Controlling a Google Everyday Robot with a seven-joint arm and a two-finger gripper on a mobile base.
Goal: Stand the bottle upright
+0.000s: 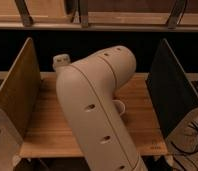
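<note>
My large cream arm (94,112) fills the middle of the camera view and hides most of the wooden table (47,132). The gripper (61,61) is almost wholly hidden behind the arm. Only a small whitish part sticks up at the arm's upper left, over the back of the table. The bottle does not show and is hidden behind the arm or out of view. A pale round-rimmed cup (120,106) peeks out at the arm's right edge, on the table.
A wooden side panel (17,92) stands at the table's left and a dark panel (172,90) at its right. A shelf rail (99,22) runs across the back. Cables (192,135) lie at the lower right.
</note>
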